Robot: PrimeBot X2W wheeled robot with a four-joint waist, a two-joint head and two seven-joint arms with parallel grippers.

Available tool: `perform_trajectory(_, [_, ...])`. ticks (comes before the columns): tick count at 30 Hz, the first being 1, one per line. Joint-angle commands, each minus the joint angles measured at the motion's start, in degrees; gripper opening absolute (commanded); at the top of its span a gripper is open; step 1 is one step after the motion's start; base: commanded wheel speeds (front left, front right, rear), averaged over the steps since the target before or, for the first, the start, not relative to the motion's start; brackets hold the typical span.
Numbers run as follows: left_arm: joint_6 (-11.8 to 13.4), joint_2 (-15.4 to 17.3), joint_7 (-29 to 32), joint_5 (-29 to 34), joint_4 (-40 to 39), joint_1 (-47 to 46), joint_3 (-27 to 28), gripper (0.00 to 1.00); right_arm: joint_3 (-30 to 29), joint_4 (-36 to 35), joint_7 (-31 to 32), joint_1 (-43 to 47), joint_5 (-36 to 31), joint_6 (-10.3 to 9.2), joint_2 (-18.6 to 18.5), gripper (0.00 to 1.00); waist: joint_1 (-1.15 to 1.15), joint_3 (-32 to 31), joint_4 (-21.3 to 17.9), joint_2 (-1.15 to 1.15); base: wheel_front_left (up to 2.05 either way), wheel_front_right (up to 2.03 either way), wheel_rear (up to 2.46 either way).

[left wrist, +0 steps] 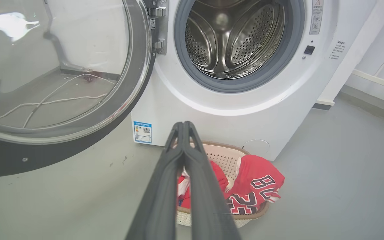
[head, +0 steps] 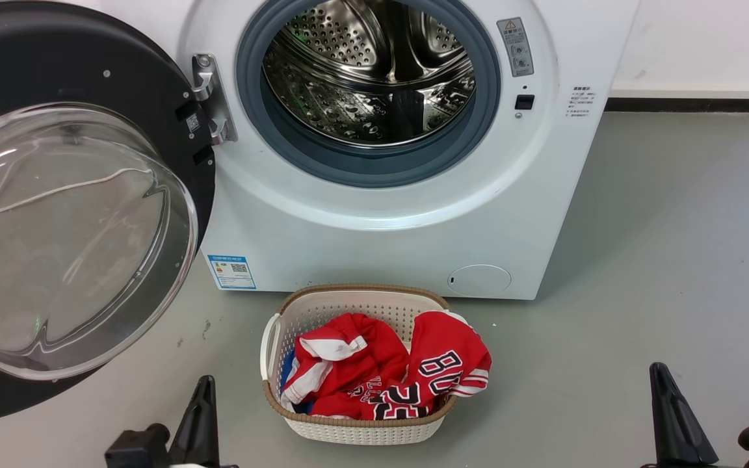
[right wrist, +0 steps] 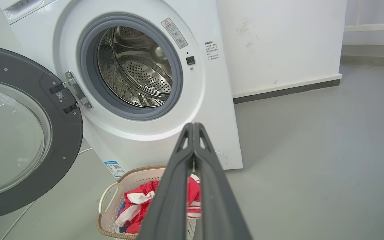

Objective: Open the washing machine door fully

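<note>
Door [head: 121, 91] hangs on hinge [head: 209, 97] at left edge of washer [head: 381, 247] front, wide open. Bowl bulges toward robot, face upright. It is round, so no long axis.

Left gripper [left wrist: 182, 126] and right gripper [right wrist: 193, 126]: fingers pressed together, empty, clear of door.

Risks:
- Forcing past hinge stop would strain it.
- Unheld door may drift back.
- A low arm sweep could clip basket [head: 361, 432].

Showing washing machine door [head: 75, 214] hanging frame left, washing machine [head: 374, 227] upper centre, basket [head: 355, 432] sitting lower centre before it, holding clothes [head: 374, 370].
</note>
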Motion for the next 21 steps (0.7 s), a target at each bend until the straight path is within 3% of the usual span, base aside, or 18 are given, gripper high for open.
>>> perform_trajectory(1, [-0.38, 0.01, 0.66, -3.35, -0.55, -1.71, 0.54, 0.0, 0.1, -0.27, 0.5, -1.81, 3.48, 0.0, -0.54, 0.0, 0.0, 0.01, -0.03, 0.0, 0.0, 0.0, 0.0])
perform_trajectory(21, [-1.84, 0.0, 5.69, -23.84, 1.18, -4.97, 2.47, 0.0, 0.34, 3.45, 4.54, -6.16, 23.78, 0.0, -1.45, 0.0, 0.0, 0.18, -0.29, 0.0, 0.0, 0.0, 0.0])
